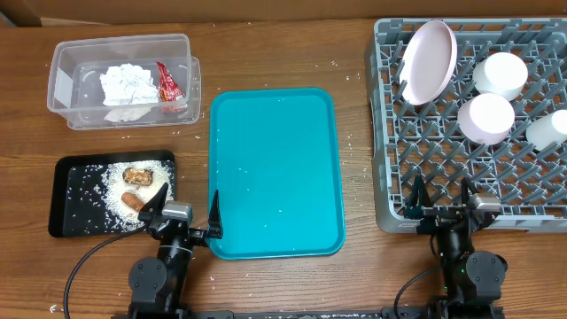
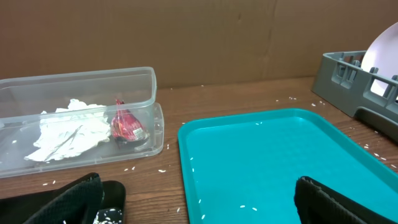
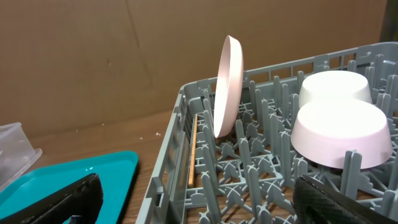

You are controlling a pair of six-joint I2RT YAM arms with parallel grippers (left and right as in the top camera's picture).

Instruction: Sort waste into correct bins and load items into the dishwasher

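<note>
Gaping empty: left pincer [image 1: 187, 206] at teal tray [image 1: 275, 168] corner | right pincer [image 1: 441, 195] wide, empty, at dish rack [image 1: 443, 155]

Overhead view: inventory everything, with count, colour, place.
clear tub: one, clear, far left
napkins: heap, white, in tub
wrapper: one, red, in tub
black tray: one, black, near left
rice crumbs: many, white, on black tray
brown chunk: one, brown, on crumbs
carrot piece: one, orange, on black tray
teal tray: one, teal, centre
dish rack: one, grey, right
plate: one, pale pink, on edge in rack
bowls: two, pale, upside down in rack
cup: one, white, rack's right edge
left gripper: one, black, open, between trays
right gripper: one, black, open, at rack's near edge
</note>
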